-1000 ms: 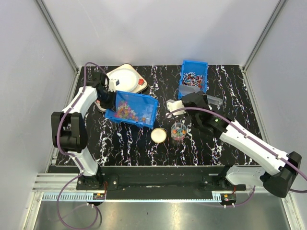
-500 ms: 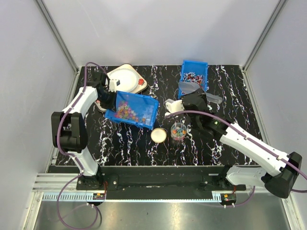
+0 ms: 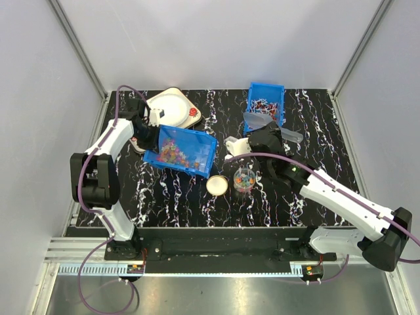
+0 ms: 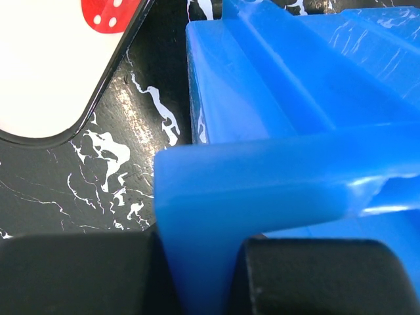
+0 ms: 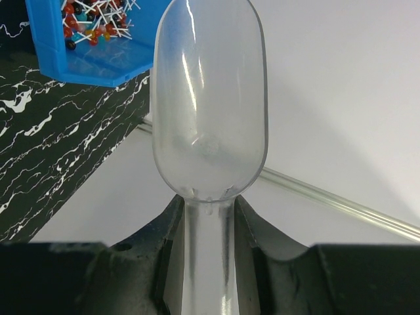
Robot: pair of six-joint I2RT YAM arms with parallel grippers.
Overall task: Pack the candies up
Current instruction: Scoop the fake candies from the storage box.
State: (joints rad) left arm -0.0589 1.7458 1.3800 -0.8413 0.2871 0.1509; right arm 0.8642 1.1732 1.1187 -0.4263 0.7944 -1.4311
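Note:
The candies (image 3: 172, 151) lie in a blue bin (image 3: 197, 141) that is tipped up on its left side. My left gripper (image 3: 148, 134) is shut on that bin's left wall, and the blue wall (image 4: 216, 190) fills the gap between its black fingers (image 4: 72, 275). More candies sit in a small clear cup (image 3: 244, 179) at mid-table. My right gripper (image 3: 264, 136) is shut on the handle of a clear plastic scoop (image 5: 209, 118), just beyond the cup. The scoop's bowl is empty and points toward the far bin.
A second blue bin (image 3: 266, 104) (image 5: 85, 62) at the back holds small red, orange and dark balls on white sticks. A white plate on a tray with red pictures lies behind the tipped bin. A round lid (image 3: 217, 185) lies left of the cup. Enclosure walls border the table.
My right gripper with the scoop has edged slightly left and toward the back. The left arm and the tipped bin have not moved.

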